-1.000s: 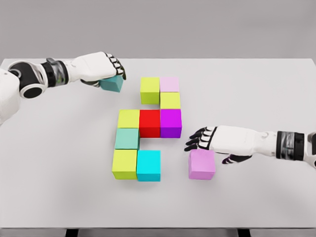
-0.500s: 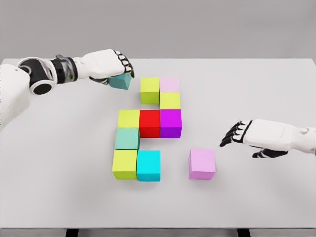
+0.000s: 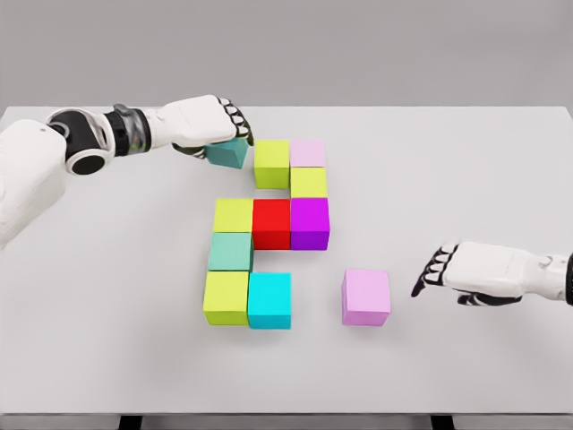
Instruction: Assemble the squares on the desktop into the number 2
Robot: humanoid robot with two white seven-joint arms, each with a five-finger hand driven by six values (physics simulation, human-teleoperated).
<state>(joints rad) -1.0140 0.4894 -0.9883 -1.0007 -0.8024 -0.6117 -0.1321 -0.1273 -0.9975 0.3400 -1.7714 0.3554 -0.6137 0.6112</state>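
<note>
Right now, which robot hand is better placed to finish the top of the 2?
Left. The left robot hand holds the teal block right beside the lime block in the top row. The right robot hand is far off, empty.

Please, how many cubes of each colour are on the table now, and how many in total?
Yellow-green: 4
Teal: 2 (one in the left hand)
Pink/lilac: 2
Red: 1
Purple: 1
Cyan: 1
Total: 11
</note>
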